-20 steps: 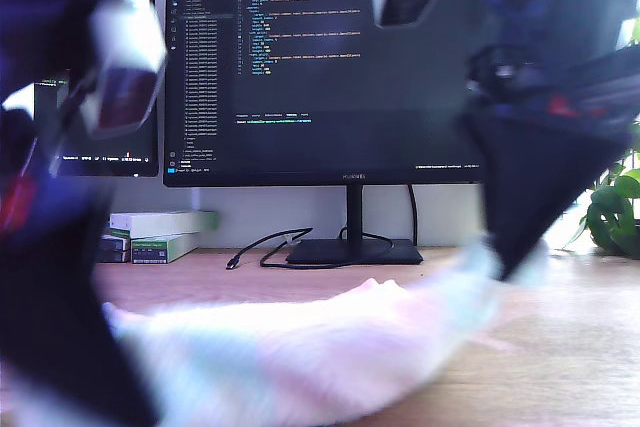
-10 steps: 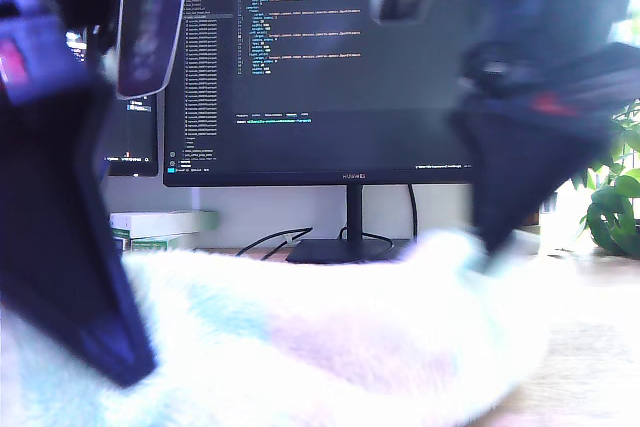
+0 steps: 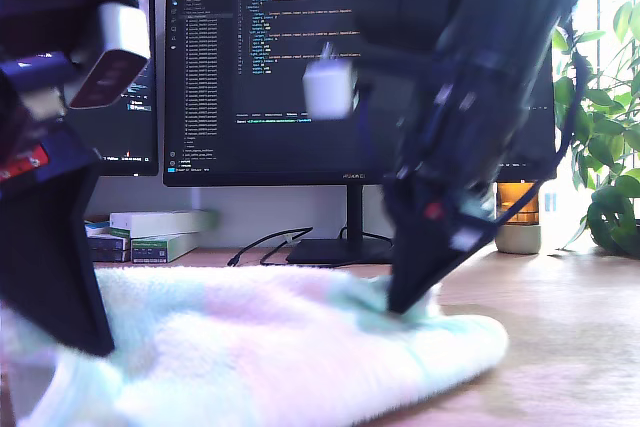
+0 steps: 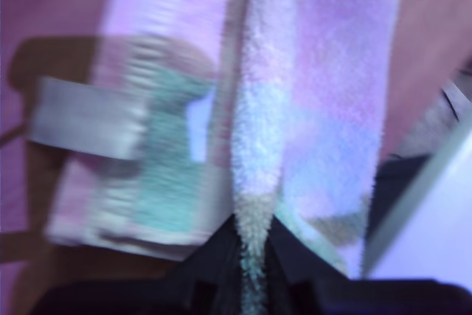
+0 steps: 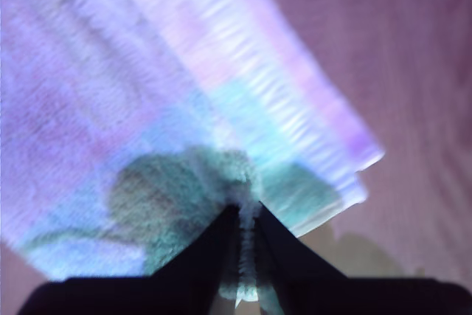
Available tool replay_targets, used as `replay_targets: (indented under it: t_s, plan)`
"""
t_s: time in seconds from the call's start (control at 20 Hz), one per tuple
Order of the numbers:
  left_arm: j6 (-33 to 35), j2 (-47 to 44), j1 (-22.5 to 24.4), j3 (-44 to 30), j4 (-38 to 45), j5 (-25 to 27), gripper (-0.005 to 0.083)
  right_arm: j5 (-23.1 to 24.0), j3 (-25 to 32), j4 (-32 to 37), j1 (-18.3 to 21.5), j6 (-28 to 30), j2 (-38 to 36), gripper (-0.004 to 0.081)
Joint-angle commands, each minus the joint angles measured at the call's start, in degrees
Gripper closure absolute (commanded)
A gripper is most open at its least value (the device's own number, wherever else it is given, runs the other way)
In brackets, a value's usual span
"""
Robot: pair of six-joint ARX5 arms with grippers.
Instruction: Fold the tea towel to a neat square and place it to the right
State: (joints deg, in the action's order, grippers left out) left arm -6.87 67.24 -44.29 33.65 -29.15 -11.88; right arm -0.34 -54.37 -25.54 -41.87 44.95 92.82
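Note:
The tea towel, fluffy and pale mint with pink tints, lies heaped on the wooden desk in the exterior view. Two dark arms reach down to it, one gripper at the exterior view's left and one nearer the middle. Which arm is first or second I cannot tell. In the first wrist view, my first gripper is shut on a raised ridge of the tea towel. In the second wrist view, my second gripper is shut on a bunched edge of the tea towel.
A large monitor on a stand stands behind the towel, with a black cable by its base. White flat boxes sit at the exterior view's left. At the exterior view's right are a small amber jar and a plant.
The towel, lifted and billowing close to the camera half a second ago, now lies lower on the desk. The arm at the exterior view's right has moved leftward and down.

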Motion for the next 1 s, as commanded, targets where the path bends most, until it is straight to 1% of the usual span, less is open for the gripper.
replay_targets:
  t_s: [0.0, 0.1, 0.2, 0.4, 0.5, 0.6, 0.65, 0.75, 0.85, 0.95]
  plan:
    - [1.2, -0.2, 1.0, 0.2, 0.7, 0.7, 0.0794, 0.6, -0.4, 1.8, 1.0, 0.1, 0.3, 0.078]
    - [1.5, -0.2, 2.3, 0.2, 1.7, 1.0, 0.0794, 0.5, -0.5, 3.8, 2.1, 0.2, 0.3, 0.078]
    - [2.9, -0.1, 3.4, 0.2, 2.8, 1.3, 0.0794, 0.2, -0.5, 4.3, 3.1, 0.2, 0.4, 0.078]
    - [3.3, 0.7, 4.2, 0.2, 5.4, 1.5, 0.0794, -0.7, -0.8, 7.4, 3.7, 0.1, 0.5, 0.078]
    - [3.3, 1.3, 4.2, 0.2, 5.2, 1.5, 0.0794, -1.0, -0.9, 9.0, 3.7, 0.1, 0.7, 0.078]
    - [3.3, 1.6, 4.2, 0.2, 5.0, 1.5, 0.0794, -2.7, -0.9, 9.3, 3.7, 0.1, 1.0, 0.078]
    - [3.3, 1.8, 4.2, 0.2, 4.7, 1.5, 0.0794, -2.8, -0.9, 9.5, 3.6, 0.0, 1.1, 0.078]
    - [3.3, 1.9, 4.2, 0.2, 3.1, 1.7, 0.0794, -3.5, -0.9, 10.8, 3.6, 0.0, 1.3, 0.078]
    - [3.3, 2.0, 4.2, 0.2, 1.7, 3.5, 0.0794, -4.3, -0.9, 12.6, 3.6, 0.0, 1.5, 0.078]
    - [3.3, 2.6, 4.2, 0.2, 1.7, 3.9, 0.0794, -5.3, -1.2, 13.1, 3.6, 0.0, 2.3, 0.078]
